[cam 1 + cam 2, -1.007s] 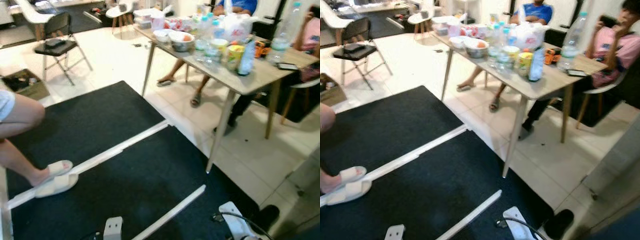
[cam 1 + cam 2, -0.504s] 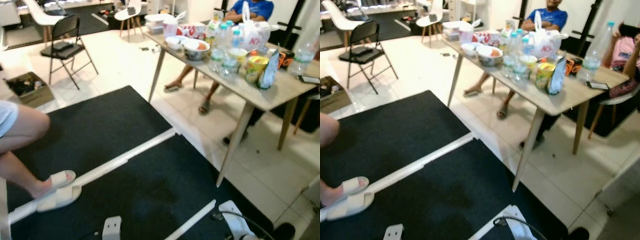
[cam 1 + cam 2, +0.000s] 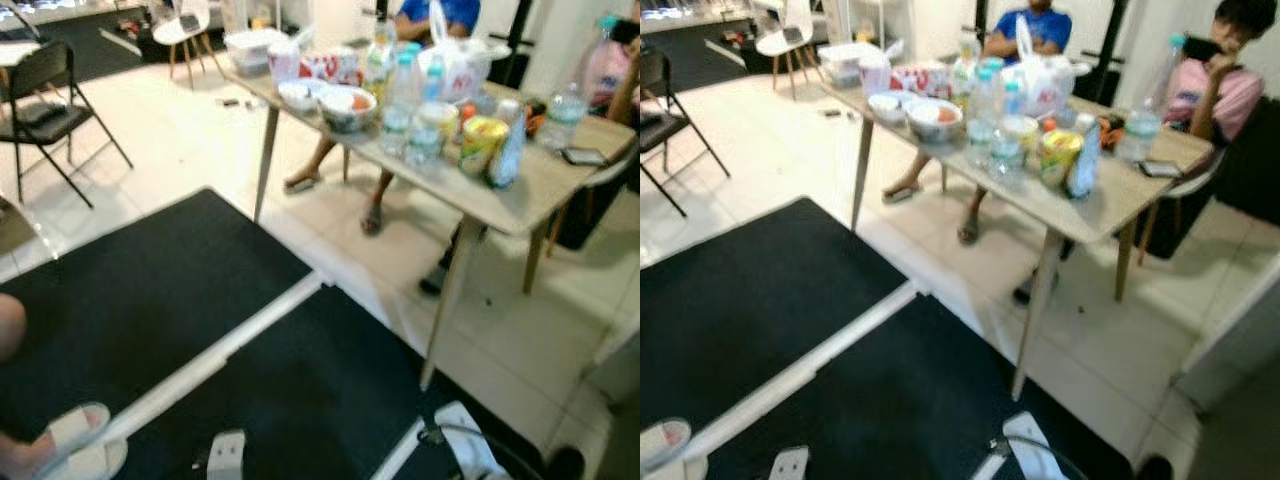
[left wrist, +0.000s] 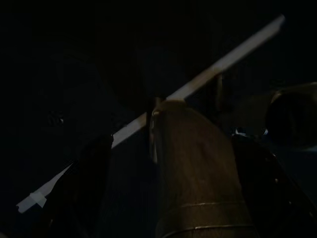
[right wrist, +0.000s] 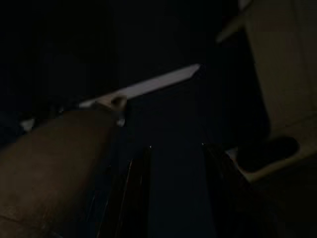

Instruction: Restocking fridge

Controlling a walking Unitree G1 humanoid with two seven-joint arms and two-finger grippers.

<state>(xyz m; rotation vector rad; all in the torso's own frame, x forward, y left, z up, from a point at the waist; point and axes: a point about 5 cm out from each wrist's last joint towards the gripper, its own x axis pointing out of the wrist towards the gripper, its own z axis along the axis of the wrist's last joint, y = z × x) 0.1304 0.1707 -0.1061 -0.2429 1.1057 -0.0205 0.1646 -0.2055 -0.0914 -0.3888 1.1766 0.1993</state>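
Silver-white left arm end (image 3: 227, 457) with a small dark screw hole, pale right arm end (image 3: 468, 450) trailed by a thin looping black cable (image 3: 480, 436), long black fingers (image 5: 133, 198) in shade

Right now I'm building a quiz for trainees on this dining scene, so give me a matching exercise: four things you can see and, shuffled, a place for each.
Things:
1. bowl
2. folding chair
3. phone
4. sandal

Places:
A. on the black mat, on a person's foot
B. on the table's far right corner
C. on the tiled floor, far left
D. on the table, left of the water bottles

Pairs: 1-D, 2-C, 3-B, 4-A
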